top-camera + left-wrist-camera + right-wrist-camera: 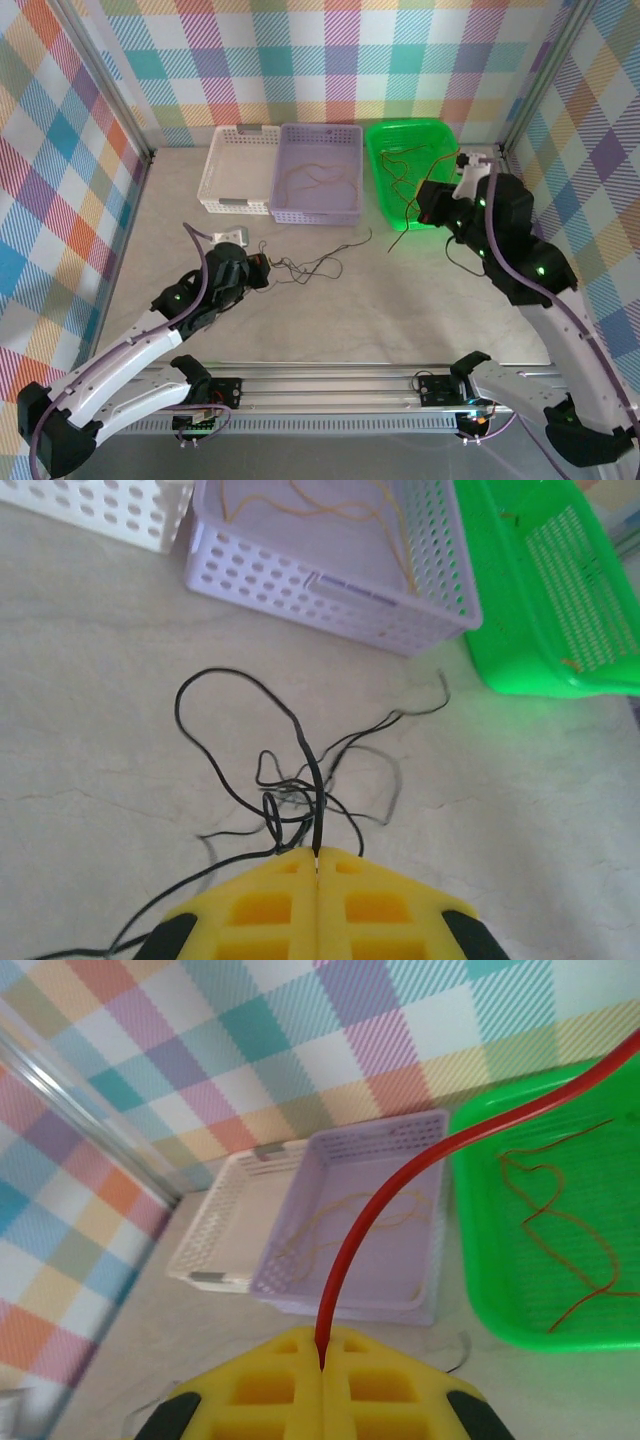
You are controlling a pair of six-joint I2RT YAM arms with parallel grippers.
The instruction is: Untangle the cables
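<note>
Left wrist view: a knot of thin, hair-like black cables (300, 790) is seen lying on the table (90, 730), w/ loose loops and stray ends spread out to both sides. One strand is drawn up into the seam of the left gripper (317, 858). Its yellow, boxy fingers are pressed together w/ no gap, pinching that strand. In the top external view the same tangle (305, 268) is placed left of centre on the table, just in front of the left gripper (262, 275) and short of the baskets.

Right wrist view: a glossy red cable (560, 1088) is clamped between the closed yellow fingers of the right gripper (321, 1365). It is arced up and away to the right in a smooth curve, lifted off the table. From above, the right gripper (428, 208) is seen over the near edge of the green basket (378, 180).

Other cables are already in baskets. A wavy orange-yellow cable (320, 180) is laid on the floor of the lavender basket (280, 175). Thin red-brown cables (560, 1230) are curled in the green basket (480, 1260).

All three baskets are rectangular plastic, set side by side along the back. The lavender basket (330, 585) has walls w/ rows of oval holes, the green one (520, 600) a fine slotted mesh. The white basket (215, 165) is at the left end, also perforated.

The table top (380, 310) is pale, matte and faintly marbled. The walls (330, 60) are covered in a pastel plaid pattern.
</note>
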